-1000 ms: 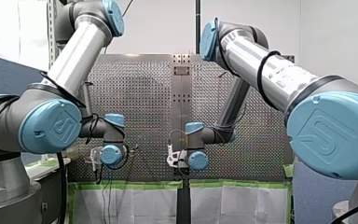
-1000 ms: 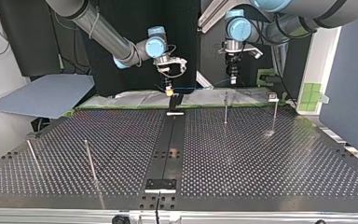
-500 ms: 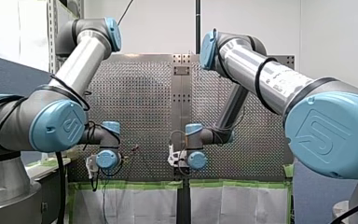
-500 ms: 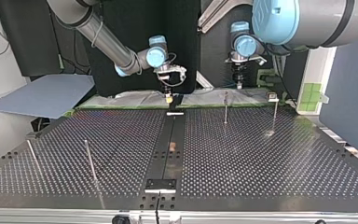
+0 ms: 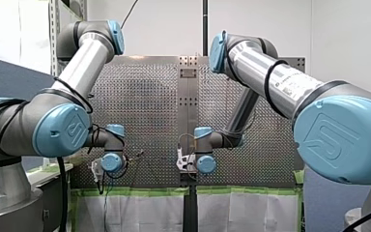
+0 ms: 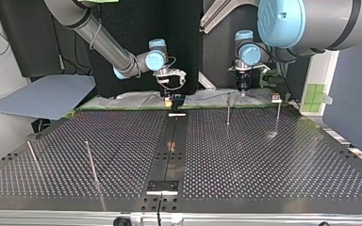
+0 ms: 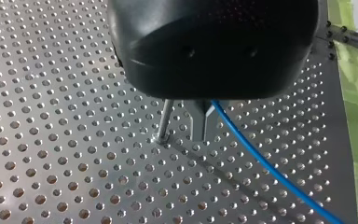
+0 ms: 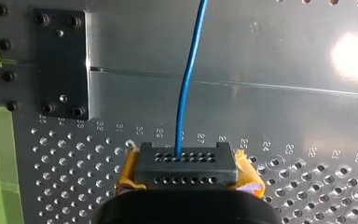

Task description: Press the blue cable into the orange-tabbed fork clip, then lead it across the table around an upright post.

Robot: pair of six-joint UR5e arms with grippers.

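Thin blue cable (image 8: 186, 84) over perforated metal surface (image 7: 51, 140).
Pinched in left end effector (image 7: 203, 135) metal fingers (image 7: 196, 123), right end effector (image 8: 186, 163) yellow pads (image 8: 248, 171).

The cable (image 8: 186, 79) is showing bright blue against the worktop (image 7: 51, 140), which is gleaming silver under a regular grid of small holes. Green tape (image 7: 354, 93) is edging it. My right claw (image 8: 186, 170) is showing yellow pads (image 8: 249, 175) and black, hole-dotted tips. My left claw (image 7: 203, 126) is showing a black housing and bare metal fingers (image 7: 196, 123). The arms' joint caps (image 5: 60, 130) are showing light blue.
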